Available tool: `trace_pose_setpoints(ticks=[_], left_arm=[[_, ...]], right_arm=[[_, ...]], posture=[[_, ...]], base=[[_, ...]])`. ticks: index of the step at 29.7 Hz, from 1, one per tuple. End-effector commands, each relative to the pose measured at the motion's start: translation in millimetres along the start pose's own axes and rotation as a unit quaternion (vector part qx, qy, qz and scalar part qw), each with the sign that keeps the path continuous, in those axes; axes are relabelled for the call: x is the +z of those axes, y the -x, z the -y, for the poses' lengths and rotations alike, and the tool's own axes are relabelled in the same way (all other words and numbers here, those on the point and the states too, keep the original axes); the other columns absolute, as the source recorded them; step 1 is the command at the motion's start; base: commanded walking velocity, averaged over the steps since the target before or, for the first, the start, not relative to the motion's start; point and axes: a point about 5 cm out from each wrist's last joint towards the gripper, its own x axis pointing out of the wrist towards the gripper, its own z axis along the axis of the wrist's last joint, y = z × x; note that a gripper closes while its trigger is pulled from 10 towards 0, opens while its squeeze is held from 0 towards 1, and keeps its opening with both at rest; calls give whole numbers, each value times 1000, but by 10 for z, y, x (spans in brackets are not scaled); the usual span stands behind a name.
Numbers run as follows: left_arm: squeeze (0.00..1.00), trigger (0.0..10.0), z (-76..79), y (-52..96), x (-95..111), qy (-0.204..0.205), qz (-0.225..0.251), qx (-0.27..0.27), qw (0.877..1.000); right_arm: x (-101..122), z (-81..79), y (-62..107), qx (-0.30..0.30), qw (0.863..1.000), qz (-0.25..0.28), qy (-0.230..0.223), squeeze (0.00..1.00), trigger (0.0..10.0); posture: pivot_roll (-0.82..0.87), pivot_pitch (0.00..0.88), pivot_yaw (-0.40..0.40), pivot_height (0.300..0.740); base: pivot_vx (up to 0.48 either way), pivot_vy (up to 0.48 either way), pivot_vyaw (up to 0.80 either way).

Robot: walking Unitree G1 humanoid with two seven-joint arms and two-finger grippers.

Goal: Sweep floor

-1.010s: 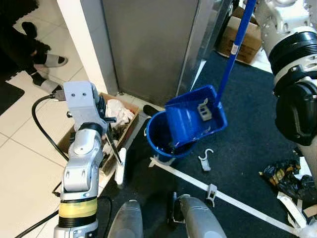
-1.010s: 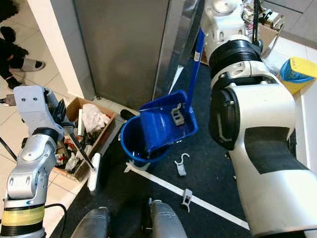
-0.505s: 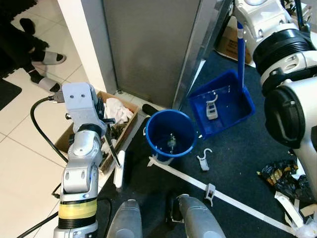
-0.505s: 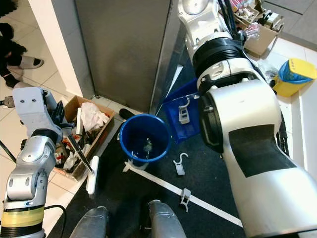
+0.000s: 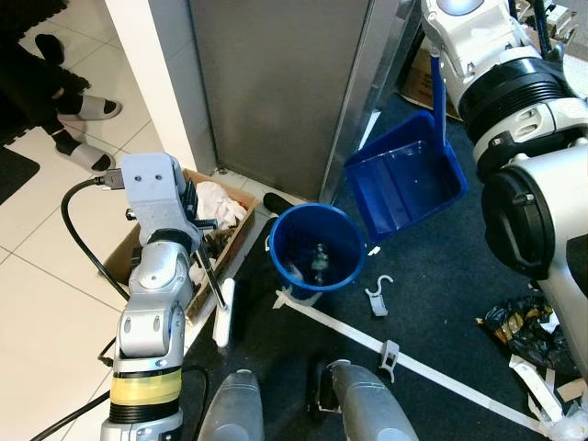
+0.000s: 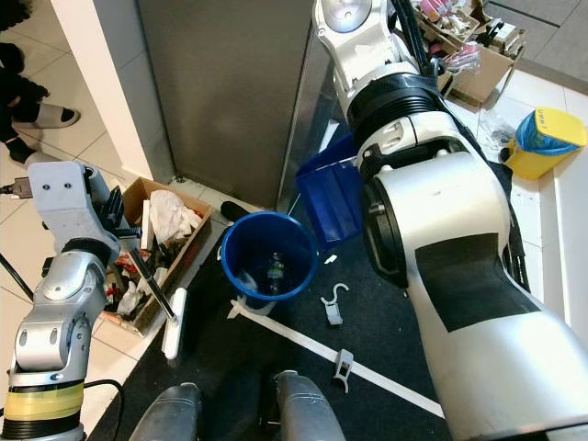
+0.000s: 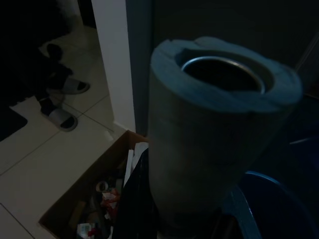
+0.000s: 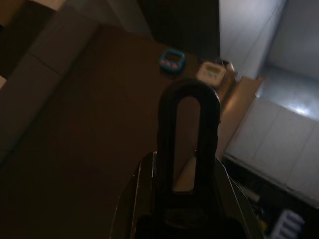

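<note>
Left claw (image 5: pixel 207 266) pinches the brush handle beside the box (image 5: pixel 124 260), unchanged. Bucket (image 5: pixel 317 248) on the dark floor now holds the clip dumped from the dustpan (image 5: pixel 404 184), which has swung back, empty. Right claw's state: gripping the dustpan handle. More debris (image 5: pixel 378 296) remains to sweep.

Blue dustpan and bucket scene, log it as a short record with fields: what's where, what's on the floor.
dustpan: blue dustpan raised and tilted beside the bucket, on a long blue handle by the right arm
bucket: blue bucket upright on dark carpet, bits of debris inside
floor litter: white hook and a clip lying near a white tape line
box: cardboard box of clutter by the wall
left gripper: left gripper over the box edge, holding a brush
</note>
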Motion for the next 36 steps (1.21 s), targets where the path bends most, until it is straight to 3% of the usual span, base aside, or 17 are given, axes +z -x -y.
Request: trace_pose_setpoints(ticks=[1, 5, 13, 17, 20, 27, 36], left_arm=[[0, 10000, 65, 6, 79, 5, 20, -8, 1000], [0, 10000, 67, 26, 67, 5, 17, -12, 1000], [0, 10000, 199, 21, 46, 3, 9, -60, 998], [0, 10000, 229, 15, 40, 4, 7, -70, 998], [0, 10000, 265, -2, 25, 6, 1, -80, 997], [0, 10000, 262, -17, 32, 4, 2, -82, 997], [0, 10000, 236, -7, 9, 5, -2, -77, 997]], right_arm=[[-50, 204, -18, -35, 999, -20, -19, 0, 10000], [-242, 561, 30, -90, 992, -73, -51, 0, 10000], [-374, 1281, 172, -176, 980, -92, -3, 0, 10000], [-413, 1378, 212, -183, 978, -102, 1, 0, 10000], [-653, 1488, 378, -189, 969, -159, -22, 0, 10000], [-748, 1519, 450, -206, 961, -181, -48, 0, 10000], [-752, 1508, 448, -202, 961, -185, -47, 0, 10000]], posture=[[193, 48, -133, 740], [194, 50, -133, 740], [154, 51, -102, 740], [148, 49, -98, 740], [137, 50, -89, 740], [138, 51, -86, 740], [144, 50, -94, 740]], base=[[0, 0, 0], [0, 0, 0], [0, 0, 0], [0, 0, 0], [0, 0, 0], [0, 0, -571], [0, 0, -800]])
